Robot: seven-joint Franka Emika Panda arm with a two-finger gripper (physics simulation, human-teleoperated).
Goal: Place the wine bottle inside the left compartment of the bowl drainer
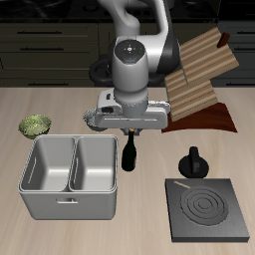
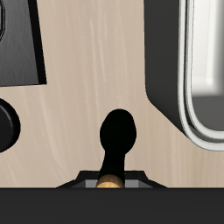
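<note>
Your claw [image 1: 128, 132] is pinched on the bottle's [image 1: 128, 154] neck, so the bottle hangs straight under it, just beside the drainer [image 1: 45, 199], not in either well

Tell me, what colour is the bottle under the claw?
The wine bottle is almost black, clearest in the wrist view.

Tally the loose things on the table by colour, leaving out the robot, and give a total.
Black or dark: 3 — wine bottle, knobbed pot, stove plate
Grey metal: 2 — bowl drainer, small bowl
Green: 1 — small round object
Brown wood: 1 — slatted rack
Total: 7
</note>
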